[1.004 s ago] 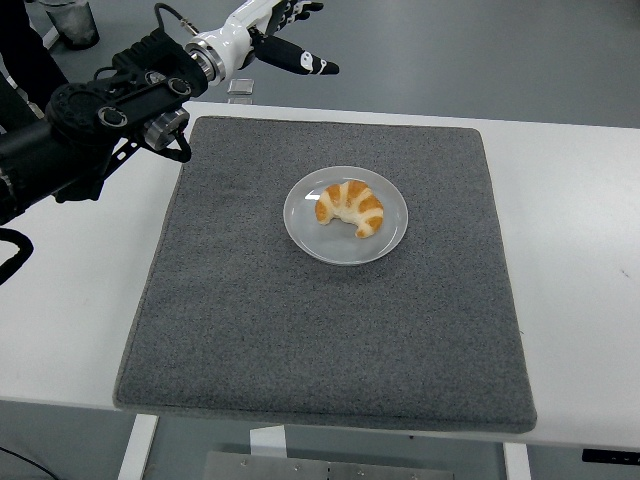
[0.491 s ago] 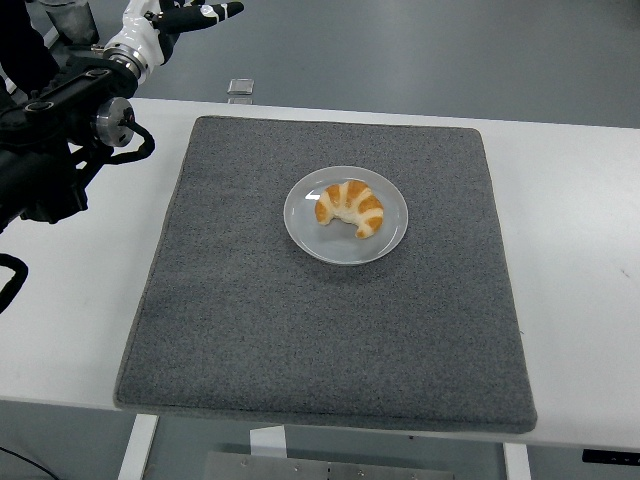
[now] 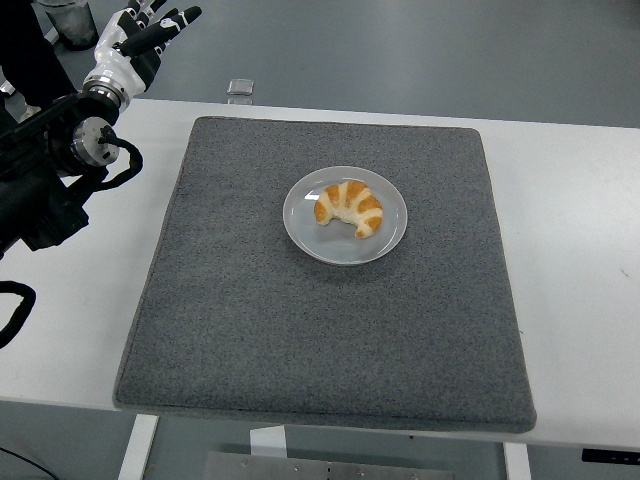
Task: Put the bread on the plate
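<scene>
A white table carried a grey mat. At its centre, a croissant lay on the plate, apparently delivered. The left hand hovered off the far-left corner, fingers apart, empty.

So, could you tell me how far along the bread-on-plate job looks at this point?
It looks finished. The bread, a croissant, lies on the plate in the middle of the grey mat, and nothing is touching it. Nothing is in hand: the left hand is up at the table's far left corner, fingers spread and empty, well away from the plate. Nothing appears left to do.
</scene>
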